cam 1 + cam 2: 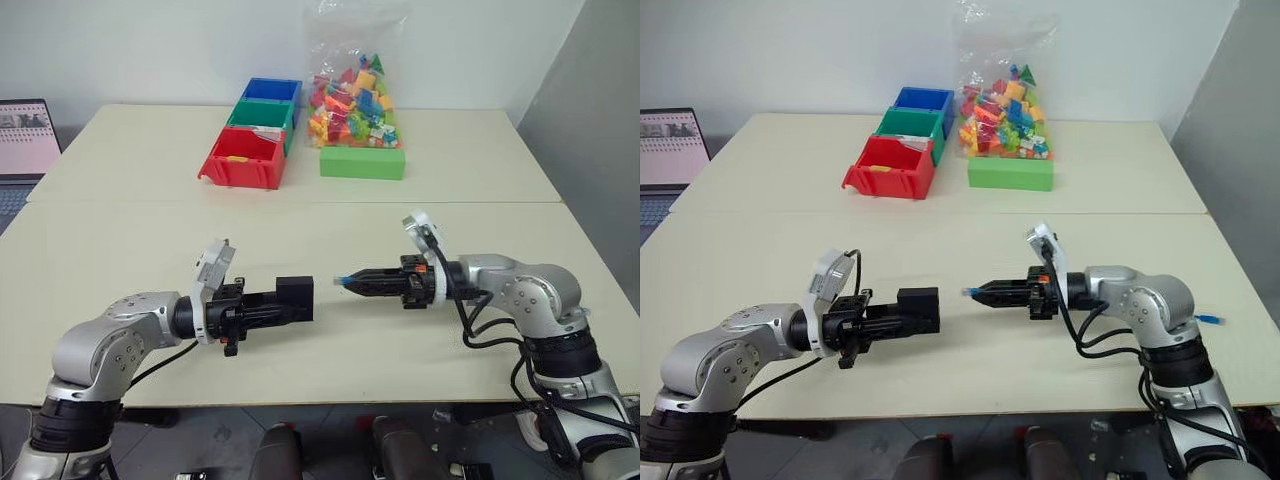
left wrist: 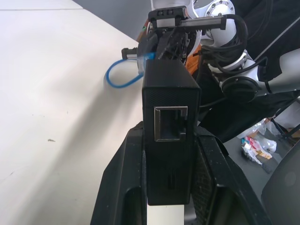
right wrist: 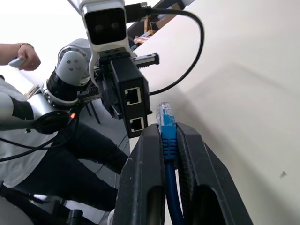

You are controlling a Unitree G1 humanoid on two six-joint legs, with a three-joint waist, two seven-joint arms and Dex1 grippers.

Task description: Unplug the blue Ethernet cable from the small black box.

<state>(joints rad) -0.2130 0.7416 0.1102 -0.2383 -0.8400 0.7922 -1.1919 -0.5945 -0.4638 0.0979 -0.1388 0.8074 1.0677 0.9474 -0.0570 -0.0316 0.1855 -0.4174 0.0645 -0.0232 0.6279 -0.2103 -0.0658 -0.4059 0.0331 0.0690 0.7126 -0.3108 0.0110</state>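
beige table [image 1: 300,220]: one small black box [image 1: 295,297] clamped by left gripper [image 1: 290,305]; beside it, right gripper [image 1: 345,282] pinches one blue ethernet cable [image 3: 168,140], unplugged, mostly hidden.

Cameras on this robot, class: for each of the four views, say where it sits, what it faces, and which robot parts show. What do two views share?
Left eye, head: down over the table; both arms.
Right eye: same scene, both arms.
Left wrist: along the left gripper clamping the small black box, toward the right gripper.
Right wrist: along its jaws pinching the blue Ethernet cable, toward the box.
Shared: both wrist views show box and unplugged cable.
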